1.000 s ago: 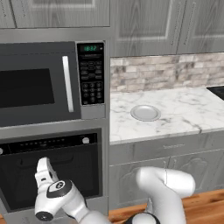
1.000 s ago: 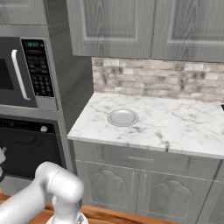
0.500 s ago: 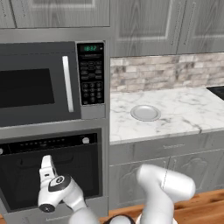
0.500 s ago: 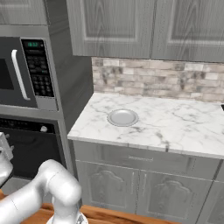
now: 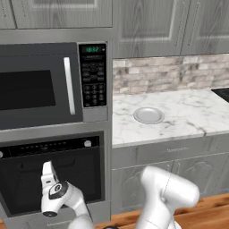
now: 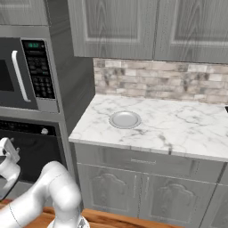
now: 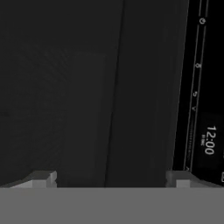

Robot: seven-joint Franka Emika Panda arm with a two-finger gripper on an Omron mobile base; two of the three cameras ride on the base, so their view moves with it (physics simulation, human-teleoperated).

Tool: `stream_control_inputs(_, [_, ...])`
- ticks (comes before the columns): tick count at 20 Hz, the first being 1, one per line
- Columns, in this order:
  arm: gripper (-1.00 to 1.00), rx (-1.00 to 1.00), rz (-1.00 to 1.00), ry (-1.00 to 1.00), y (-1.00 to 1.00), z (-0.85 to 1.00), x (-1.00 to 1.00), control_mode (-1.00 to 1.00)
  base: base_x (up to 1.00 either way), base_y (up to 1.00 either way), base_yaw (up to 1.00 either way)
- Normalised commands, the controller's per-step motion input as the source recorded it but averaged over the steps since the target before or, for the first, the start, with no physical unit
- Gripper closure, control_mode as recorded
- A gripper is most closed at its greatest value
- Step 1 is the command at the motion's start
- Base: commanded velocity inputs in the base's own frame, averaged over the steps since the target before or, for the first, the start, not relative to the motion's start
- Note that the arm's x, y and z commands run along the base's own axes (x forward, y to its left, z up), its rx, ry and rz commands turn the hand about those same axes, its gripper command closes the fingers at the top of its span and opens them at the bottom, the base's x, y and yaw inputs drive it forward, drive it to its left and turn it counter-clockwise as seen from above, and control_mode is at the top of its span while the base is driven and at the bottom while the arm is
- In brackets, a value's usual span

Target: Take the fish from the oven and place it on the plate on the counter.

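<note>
The oven (image 5: 51,176) door is closed, so the fish is hidden. The end effector (image 7: 111,181), fingers wide apart, faces the dark glass; it should grip the handle squarely. The plate (image 5: 148,115) waits on the counter (image 5: 188,114) at two o'clock.

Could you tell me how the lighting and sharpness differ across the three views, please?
Left base view: evenly lit, soft-edged, the plate casts hardly any shadow on the counter. Right base view: equally bright and flat, no glare on the microwave. Hand view: very dark, the oven glass nearly featureless, with the pale clock digits readable; the open gripper tips look blocky.
</note>
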Motion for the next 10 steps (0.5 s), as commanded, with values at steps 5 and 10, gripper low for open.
stream_control_inputs(5, [-1.0, 0.0, 0.0, 0.0, 0.23, -0.22, 0.4, -1.0, 0.0, 0.0, 0.0])
stream_control_inputs(10, [1.0, 0.01, 0.0, 0.0, 0.17, -0.04, 0.39, -1.0, 0.0, 0.0, 0.0])
